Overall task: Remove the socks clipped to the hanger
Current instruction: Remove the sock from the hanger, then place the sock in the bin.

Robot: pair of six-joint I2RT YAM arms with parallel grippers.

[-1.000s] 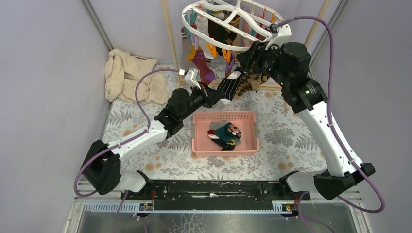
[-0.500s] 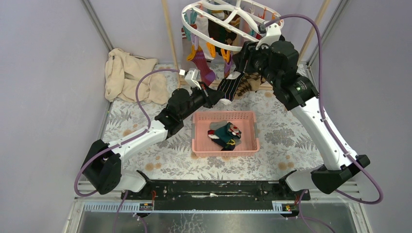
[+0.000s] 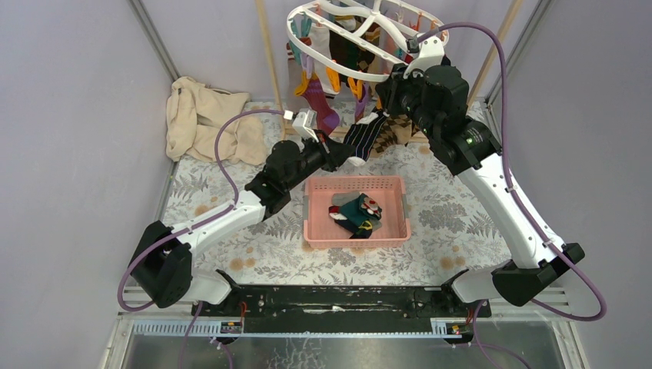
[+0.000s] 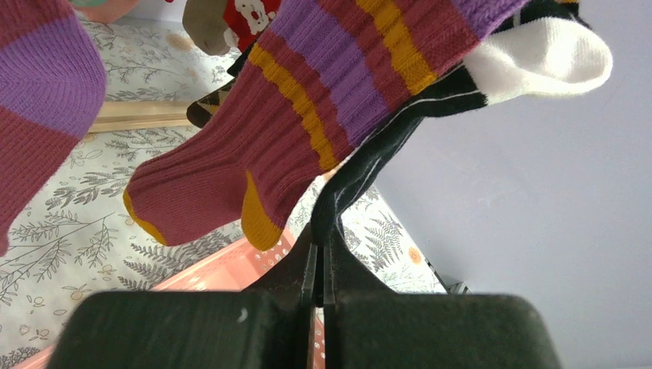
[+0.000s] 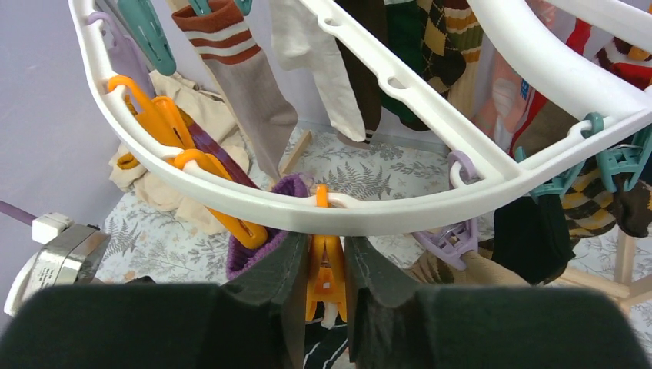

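The white oval hanger (image 3: pixel 344 72) hangs at the back with several socks clipped round its rim (image 5: pixel 400 213). My right gripper (image 3: pixel 387 86) is right under the near rim, and in its wrist view the gripper (image 5: pixel 326 244) is shut on an orange clip (image 5: pixel 326 278), one finger on each side. That clip holds the white cuff of a black striped sock (image 3: pixel 367 135). My left gripper (image 3: pixel 343 157) is shut on this sock's lower end (image 4: pixel 384 142), which is drawn taut above the basket's far edge. A maroon, purple and yellow sock (image 4: pixel 307 100) hangs just beside it.
A pink slotted basket (image 3: pixel 316 231) with a few socks in it stands mid-table. A beige cloth (image 3: pixel 204 119) lies crumpled at the back left. Wooden poles (image 3: pixel 269 61) of the frame stand beside the hanger. Purple (image 5: pixel 450 238) and teal (image 5: pixel 627 161) clips hold neighbouring socks.
My right arm has stayed at the hanger's near rim, and its jaws have closed in on the orange clip. The left arm and the sock it holds have stayed put.
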